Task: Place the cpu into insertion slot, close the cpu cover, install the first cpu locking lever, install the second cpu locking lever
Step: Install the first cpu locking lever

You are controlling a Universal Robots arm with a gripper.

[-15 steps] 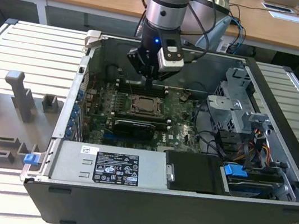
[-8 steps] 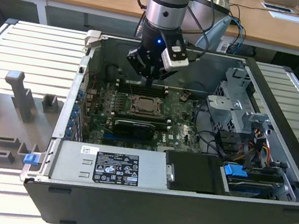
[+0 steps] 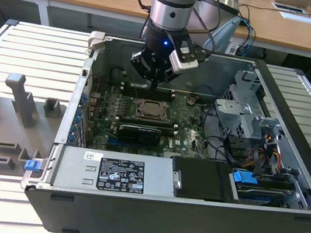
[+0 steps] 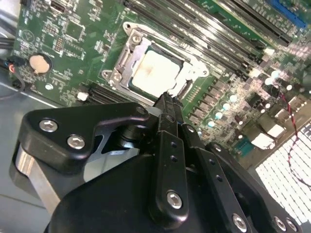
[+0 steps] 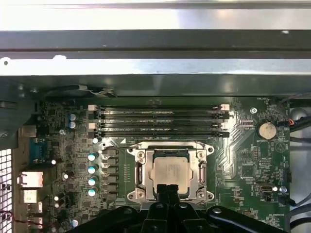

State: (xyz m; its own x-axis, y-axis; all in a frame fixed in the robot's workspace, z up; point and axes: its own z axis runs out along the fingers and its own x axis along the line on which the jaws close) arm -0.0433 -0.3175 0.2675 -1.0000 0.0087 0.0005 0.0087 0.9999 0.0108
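Ext. view: the arm's gripper (image 3: 156, 83) is hanging inside the open PC case (image 3: 97, 225), w/ its tip over the green board (image 3: 104, 123), just behind the socket (image 3: 151, 111). The case is sitting on a slatted table (image 3: 25, 43). 2nd wrist view: the fingers (image 4: 167, 104) are pressing together into one narrow dark bar, gripping nothing, the tip pointing at the near edge of the chip (image 4: 158, 73). The chip is lying flat in the socket, w/ the silver cover plate (image 4: 125, 56) framing it; a coin battery (image 4: 39, 63) is sitting well apart. 1st wrist view: the chip is showing through the plate's square cut-out, memory sticks (image 5: 160, 121) running just beyond it; can't tell if the fingertips are touching the plate.
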